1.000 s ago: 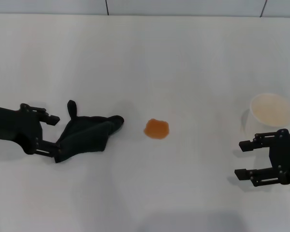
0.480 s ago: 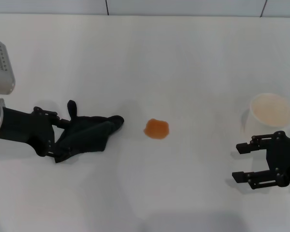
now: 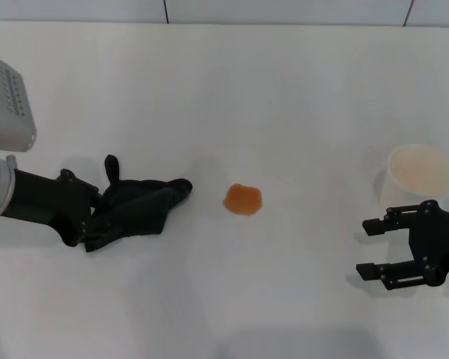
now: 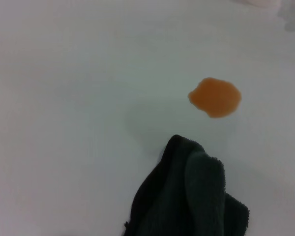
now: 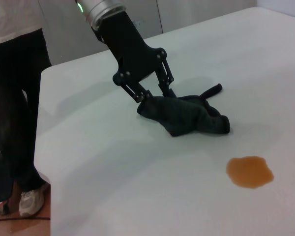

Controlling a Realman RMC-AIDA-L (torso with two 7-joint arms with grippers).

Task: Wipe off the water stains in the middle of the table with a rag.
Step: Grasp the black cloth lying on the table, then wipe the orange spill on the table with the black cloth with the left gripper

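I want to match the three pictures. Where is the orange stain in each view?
Head view: the stain lies mid-table, right of the rag.
Left wrist view: the stain lies upper right, beyond the rag.
Right wrist view: the stain lies lower right, near the rag.
Shared landmark: the rag.

The worktop [image 3: 284, 97] is white, smooth and matt. The rag [image 3: 135, 206] is dark terry cloth with a soft, nubby pile. The water stain [image 3: 243, 199] looks like translucent orange liquid with a faint sheen. The left claw [image 5: 150, 91] appears to be matt black plastic or metal. The cup [image 3: 420, 170] is matt off-white.
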